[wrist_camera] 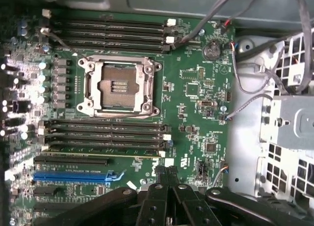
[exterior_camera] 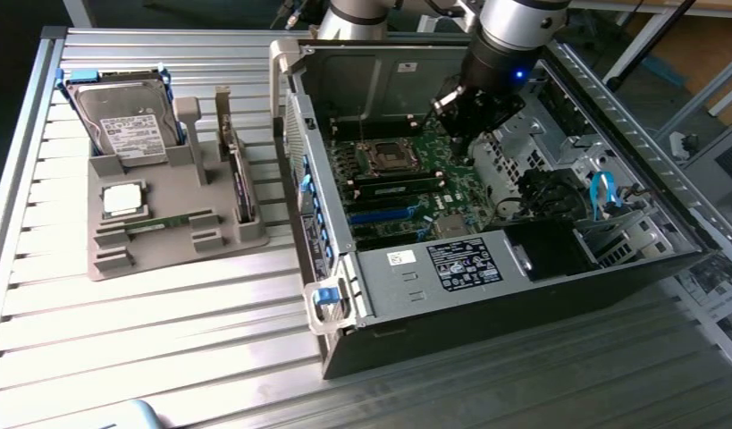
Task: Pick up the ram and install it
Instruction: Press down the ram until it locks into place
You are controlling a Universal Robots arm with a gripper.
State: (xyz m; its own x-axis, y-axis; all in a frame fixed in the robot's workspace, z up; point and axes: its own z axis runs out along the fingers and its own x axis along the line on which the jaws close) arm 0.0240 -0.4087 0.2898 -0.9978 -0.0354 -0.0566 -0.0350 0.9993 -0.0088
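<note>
Hovering shut jaws, ram (wrist_camera: 98, 153) seated just beside

Silver-grey arm (exterior_camera: 521, 22), blue light, black claw (wrist_camera: 167, 179) with small screws.

i can't read the white label on the hard drive (exterior_camera: 130, 132) at the bench's far corner. the hand (wrist_camera: 167, 173) is cut off by the wrist view's edge, and its body hides the motherboard (wrist_camera: 196, 103) slots behind it.

An open computer case (exterior_camera: 485, 277) lies beside a grey holder (exterior_camera: 163, 241) carrying a hard drive (exterior_camera: 127, 130).
</note>
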